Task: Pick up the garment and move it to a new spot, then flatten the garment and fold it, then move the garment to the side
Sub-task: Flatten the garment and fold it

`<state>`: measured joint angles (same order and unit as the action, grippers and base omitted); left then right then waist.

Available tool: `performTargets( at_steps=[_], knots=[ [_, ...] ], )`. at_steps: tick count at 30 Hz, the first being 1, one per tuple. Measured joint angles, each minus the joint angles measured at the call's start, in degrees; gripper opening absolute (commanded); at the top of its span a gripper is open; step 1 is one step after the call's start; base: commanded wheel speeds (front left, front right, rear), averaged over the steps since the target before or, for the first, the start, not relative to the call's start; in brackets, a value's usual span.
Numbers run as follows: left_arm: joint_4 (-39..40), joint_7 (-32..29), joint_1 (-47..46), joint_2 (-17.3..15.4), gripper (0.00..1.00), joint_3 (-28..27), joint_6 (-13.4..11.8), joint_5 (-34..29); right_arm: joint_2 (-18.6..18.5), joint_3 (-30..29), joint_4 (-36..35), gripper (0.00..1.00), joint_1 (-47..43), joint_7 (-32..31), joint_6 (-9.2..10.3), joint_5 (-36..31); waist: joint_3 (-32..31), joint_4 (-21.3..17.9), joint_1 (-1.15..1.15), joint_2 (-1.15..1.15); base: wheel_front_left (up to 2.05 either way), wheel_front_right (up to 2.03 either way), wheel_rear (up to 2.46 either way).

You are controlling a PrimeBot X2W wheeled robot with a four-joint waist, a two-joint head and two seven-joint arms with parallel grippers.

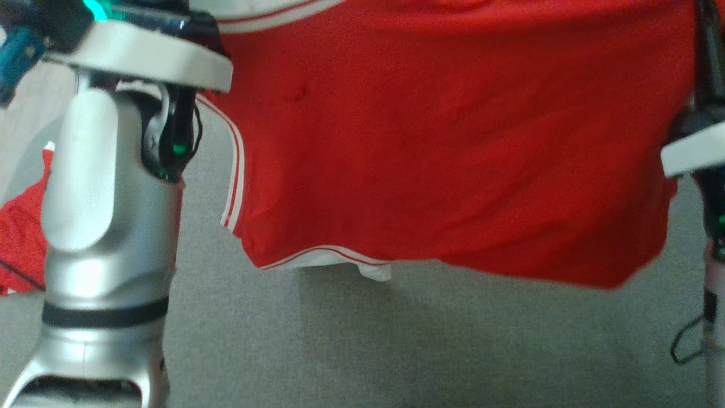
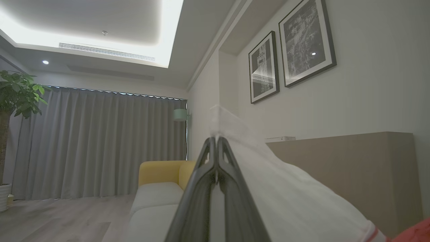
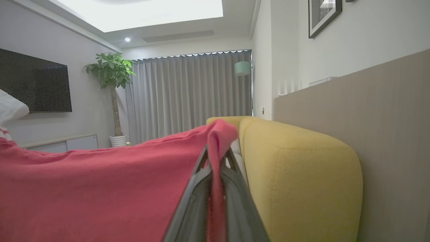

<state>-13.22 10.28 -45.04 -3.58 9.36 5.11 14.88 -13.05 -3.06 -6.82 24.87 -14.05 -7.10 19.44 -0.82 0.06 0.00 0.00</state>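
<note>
While the garment (image 1: 442, 141) is held up in the air, the left gripper (image 2: 216, 139) is seen clamped tight, its two dark fingers pressed together with a white band of the garment pinched at the tips. The right gripper (image 3: 216, 153) is likewise closed down. A red fold is trapped between its fingers, draped over the tips and spread away to that view's left.

From the head camera the garment is shown stretched wide between the two arms. Red cloth is seen, with white trim at the top, a white-striped side edge on the robot's left and a white hem peeking out below. Its lower edge is hung over the grey surface (image 1: 396, 340), where a soft shadow is cast beneath it; whether any part touches cannot be told.

The silver left forearm (image 1: 107, 226) is planted in the left foreground, and a sliver of the right arm (image 1: 694, 153) is caught at the right edge. Behind the left forearm a further patch of red cloth (image 1: 20, 238) is seen low on the grey surface; whether it belongs to the same garment cannot be told.

Beyond the grippers a yellow sofa (image 3: 302, 174) is seen, backed by a beige panel (image 3: 386, 117), with grey curtains (image 2: 117, 141), a potted plant (image 3: 111, 70) and two framed pictures (image 2: 292, 50) on the wall.
</note>
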Motion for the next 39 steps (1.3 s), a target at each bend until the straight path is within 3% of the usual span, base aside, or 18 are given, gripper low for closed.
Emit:
performTargets(
  at_steps=[7, 12, 22, 32, 39],
  knots=[
    [-11.7, 2.7, -11.8, 0.1, 0.00, 0.5, 0.5, 0.0, 1.1, 2.1, 11.5, 0.00, 13.6, 3.3, 0.00, 2.0, 4.6, -0.4, 0.00, 0.00, 0.00, 0.00, 0.00],
    [-22.4, 4.4, -23.6, 0.2, 0.00, -1.2, 0.4, -0.8, 3.6, 5.1, 27.4, 0.00, 29.8, 11.8, 0.00, 3.3, 9.1, -1.5, 0.00, 0.00, 0.00, 0.00, 0.00],
    [-25.0, 4.5, -32.4, 0.5, 0.00, -5.1, -0.6, -4.3, 5.7, 9.8, 50.6, 0.00, 46.1, 24.4, 0.00, 5.5, 13.7, -2.9, 0.00, 0.00, 0.00, 0.00, 0.00],
    [-40.7, 4.5, -30.4, 2.3, 0.00, -4.0, 0.0, -3.4, 6.6, 19.1, 70.7, 0.00, 49.9, 26.1, 0.00, 6.4, 20.1, -1.2, 0.01, 0.00, 0.00, 0.00, 0.00],
    [-46.7, 4.4, -26.9, 2.4, 0.00, -2.6, 1.0, 0.2, 6.9, 24.8, 74.5, 0.00, 48.8, 26.1, 0.00, 9.3, 23.5, -0.4, 0.02, -0.01, 0.00, 0.00, 0.00]
  ],
)
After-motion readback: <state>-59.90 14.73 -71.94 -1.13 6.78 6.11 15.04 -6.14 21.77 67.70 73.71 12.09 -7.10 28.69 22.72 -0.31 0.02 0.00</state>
